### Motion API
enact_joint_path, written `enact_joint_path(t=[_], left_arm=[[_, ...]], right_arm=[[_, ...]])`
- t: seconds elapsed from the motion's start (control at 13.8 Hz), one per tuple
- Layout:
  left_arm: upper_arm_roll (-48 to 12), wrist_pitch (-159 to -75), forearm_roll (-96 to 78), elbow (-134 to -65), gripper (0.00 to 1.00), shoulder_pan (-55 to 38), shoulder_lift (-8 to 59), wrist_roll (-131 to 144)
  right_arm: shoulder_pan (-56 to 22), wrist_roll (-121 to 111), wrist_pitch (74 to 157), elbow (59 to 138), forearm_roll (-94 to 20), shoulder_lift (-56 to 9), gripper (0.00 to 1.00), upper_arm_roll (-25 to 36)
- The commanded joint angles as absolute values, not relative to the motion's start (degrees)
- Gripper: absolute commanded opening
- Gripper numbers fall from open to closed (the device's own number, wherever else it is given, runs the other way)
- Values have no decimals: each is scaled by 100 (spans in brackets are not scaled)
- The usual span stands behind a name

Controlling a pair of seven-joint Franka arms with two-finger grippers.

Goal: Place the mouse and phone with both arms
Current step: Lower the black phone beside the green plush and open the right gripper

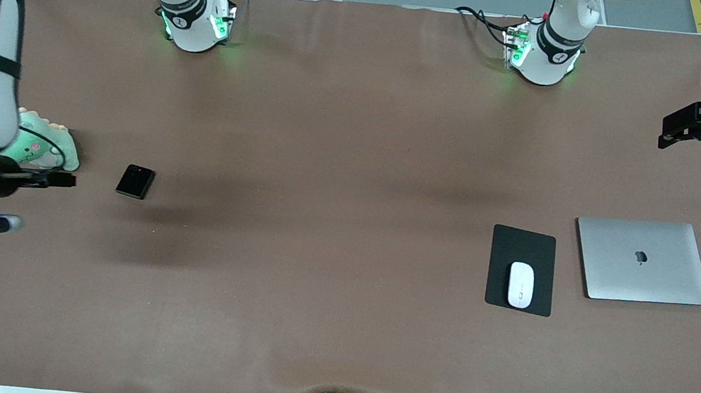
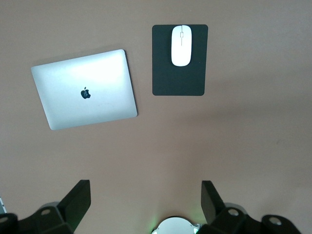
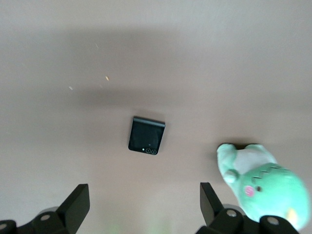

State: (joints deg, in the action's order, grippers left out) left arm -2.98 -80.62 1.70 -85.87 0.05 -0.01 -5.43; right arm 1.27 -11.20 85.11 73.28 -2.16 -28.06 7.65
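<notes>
The white mouse (image 1: 521,285) lies on a black pad (image 1: 524,247) toward the left arm's end of the table, on the part of the pad nearer the front camera. It also shows in the left wrist view (image 2: 181,45). The black phone (image 1: 135,181) lies flat on the brown table toward the right arm's end, and shows in the right wrist view (image 3: 146,135). My left gripper (image 1: 673,131) (image 2: 145,187) is open and empty, high over the table's left-arm end. My right gripper (image 1: 62,180) (image 3: 144,187) is open and empty, high over the table beside the phone.
A closed silver laptop (image 1: 643,260) (image 2: 85,87) lies beside the pad (image 2: 180,78), closer to the left arm's end. A green plush toy (image 1: 43,141) (image 3: 263,187) sits beside the phone, closer to the right arm's end. Brown cloth covers the table.
</notes>
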Motion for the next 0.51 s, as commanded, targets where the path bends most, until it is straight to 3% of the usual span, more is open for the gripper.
enact_joint_path(t=[0.0, 0.22, 0.44], left_arm=[[-316, -8051, 53, -8622, 100, 35, -114, -606], [-316, -8051, 62, -8613, 100, 35, -114, -615], [-316, -8051, 62, -8613, 100, 26, -114, -615]], right_arm=[[202, -1169, 8210, 6698, -167, -2857, 100, 668], [158, -1160, 8086, 6057, -158, -2707, 100, 668], [123, -1143, 8112, 6021, -184, -2190, 100, 642]])
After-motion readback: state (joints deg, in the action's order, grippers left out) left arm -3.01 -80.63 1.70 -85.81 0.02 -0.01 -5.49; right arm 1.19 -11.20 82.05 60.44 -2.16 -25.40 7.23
